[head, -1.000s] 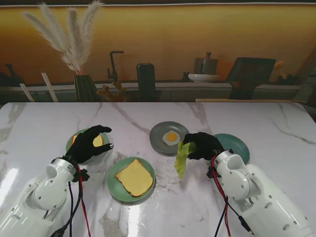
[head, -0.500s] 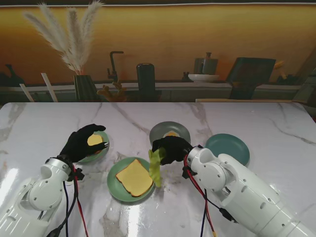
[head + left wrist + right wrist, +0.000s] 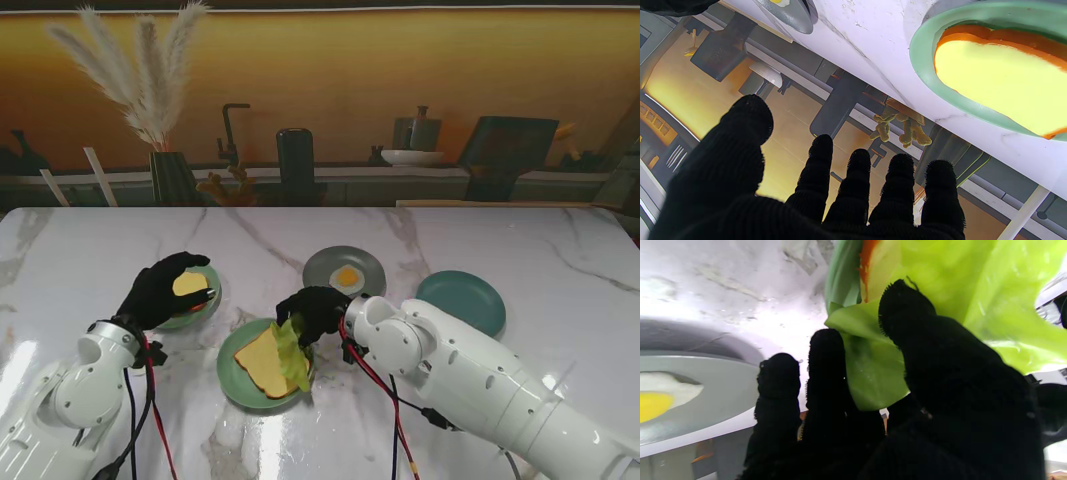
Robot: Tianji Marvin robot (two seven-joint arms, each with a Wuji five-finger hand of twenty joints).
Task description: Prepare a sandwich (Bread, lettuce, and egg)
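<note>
A slice of bread [image 3: 262, 362] lies on a green plate [image 3: 232, 378] near me in the stand view. My right hand [image 3: 312, 312] is shut on a lettuce leaf [image 3: 292, 356], which hangs down onto the bread's right side. In the right wrist view the lettuce [image 3: 940, 306] is pinched between thumb and fingers above the green plate's rim [image 3: 840, 276]. A fried egg [image 3: 348, 277] sits on a grey plate [image 3: 325, 268]. My left hand [image 3: 158, 291] hovers open over a second bread slice [image 3: 188, 284] on another green plate [image 3: 205, 305]. That bread [image 3: 1000, 83] is at the upper right of the left wrist view.
An empty teal plate [image 3: 460, 300] sits at the right. A vase of pampas grass [image 3: 170, 170], a dark cylinder [image 3: 295, 165] and kitchen items stand along the table's far edge.
My right hand carried the lettuce leftward from beside the egg plate to over the bread slice, where the leaf now touches it. The left hand drew back slightly from the left plate.
</note>
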